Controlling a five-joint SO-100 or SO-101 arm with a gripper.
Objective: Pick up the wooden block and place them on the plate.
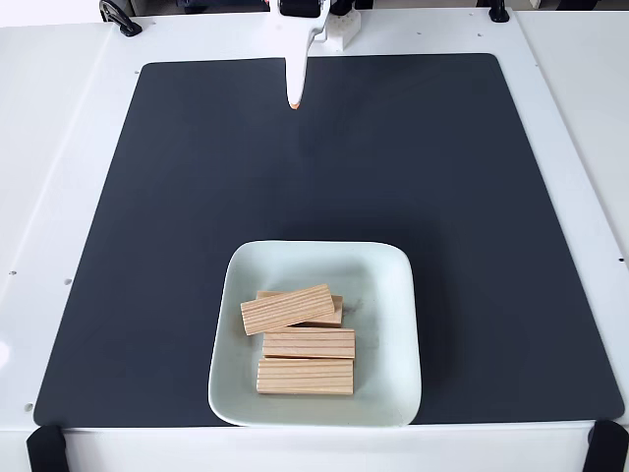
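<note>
Several wooden blocks lie inside the pale green plate (386, 324) near the front of the mat in the fixed view. A tilted block (287, 309) rests partly on top of another block (337, 315) behind it. Two more lie flat and parallel in front, one (309, 343) behind the other (305, 376). My white gripper (293, 101) hangs at the far edge of the mat, well away from the plate. Its orange-tipped fingers point down, pressed together, with nothing between them.
A large black mat (177, 197) covers most of the white table (59, 147). Black clamps sit at the front corners (44, 449) and at the back edge (120, 18). The arm's white base (334, 29) stands at the top centre.
</note>
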